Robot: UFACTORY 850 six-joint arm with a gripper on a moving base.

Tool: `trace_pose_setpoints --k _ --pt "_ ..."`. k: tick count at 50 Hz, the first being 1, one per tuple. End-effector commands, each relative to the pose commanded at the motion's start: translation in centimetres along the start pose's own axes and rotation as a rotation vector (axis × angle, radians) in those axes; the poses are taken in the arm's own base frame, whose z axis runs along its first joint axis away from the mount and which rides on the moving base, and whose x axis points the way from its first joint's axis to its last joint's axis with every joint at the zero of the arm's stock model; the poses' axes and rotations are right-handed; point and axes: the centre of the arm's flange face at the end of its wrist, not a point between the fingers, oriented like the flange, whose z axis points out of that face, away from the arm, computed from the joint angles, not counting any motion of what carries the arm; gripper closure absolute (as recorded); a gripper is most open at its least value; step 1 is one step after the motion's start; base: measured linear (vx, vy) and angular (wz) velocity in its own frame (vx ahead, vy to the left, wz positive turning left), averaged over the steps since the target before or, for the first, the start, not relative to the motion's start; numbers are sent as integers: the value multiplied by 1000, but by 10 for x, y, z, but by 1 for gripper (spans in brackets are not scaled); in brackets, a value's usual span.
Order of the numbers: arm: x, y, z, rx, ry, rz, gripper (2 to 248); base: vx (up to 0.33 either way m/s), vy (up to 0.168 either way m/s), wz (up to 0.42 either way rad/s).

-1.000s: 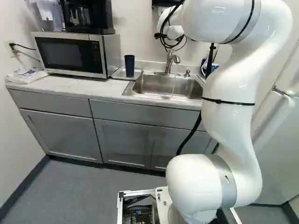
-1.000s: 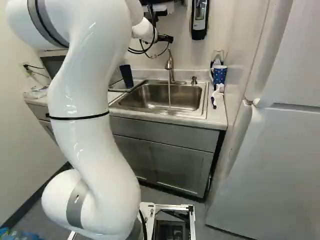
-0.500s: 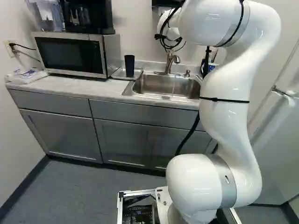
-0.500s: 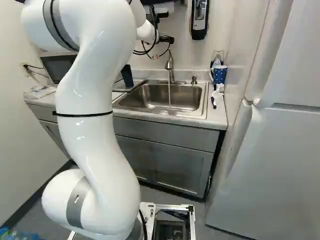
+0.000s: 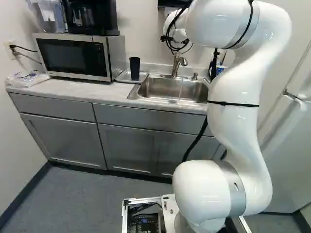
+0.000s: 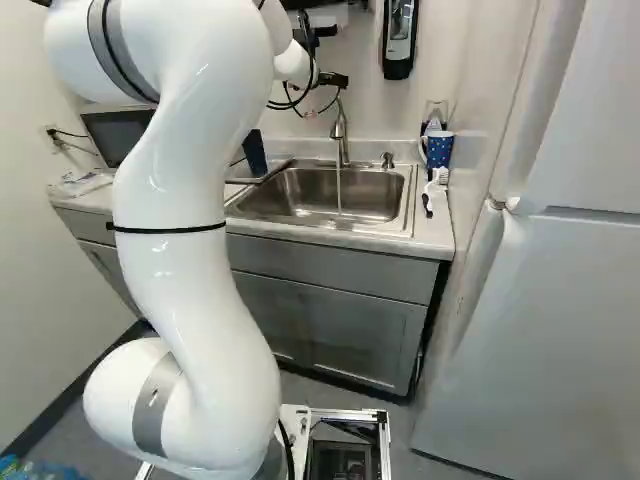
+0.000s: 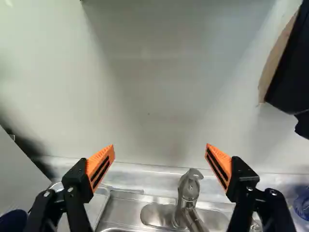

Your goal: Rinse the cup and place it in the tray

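Your tool [image 7: 160, 147] stands open, its two fingers [image 7: 100, 166] wide apart. Along the counter [image 5: 73, 89], left to right, you have one microwave [image 5: 73, 56], one dark cup [image 5: 134, 68] upright in one tray [image 5: 124, 76], one sink [image 5: 167, 90] under one running faucet [image 6: 339, 130], and one dotted mug [image 6: 438, 150].

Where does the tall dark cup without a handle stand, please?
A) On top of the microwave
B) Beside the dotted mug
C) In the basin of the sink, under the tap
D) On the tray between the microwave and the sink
D: in the left base view the dark cup stands upright on the tray, between the microwave and the sink.
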Motion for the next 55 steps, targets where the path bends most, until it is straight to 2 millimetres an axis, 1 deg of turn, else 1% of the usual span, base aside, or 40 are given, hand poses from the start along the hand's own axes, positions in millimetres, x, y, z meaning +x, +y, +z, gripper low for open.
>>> trace_pose_setpoints --k 12,55 --pt "-1 -6 4 10 -15 -2 3 0 0 0" --pt "-7 -8 2 18 -70 -2 3 0 0 0"
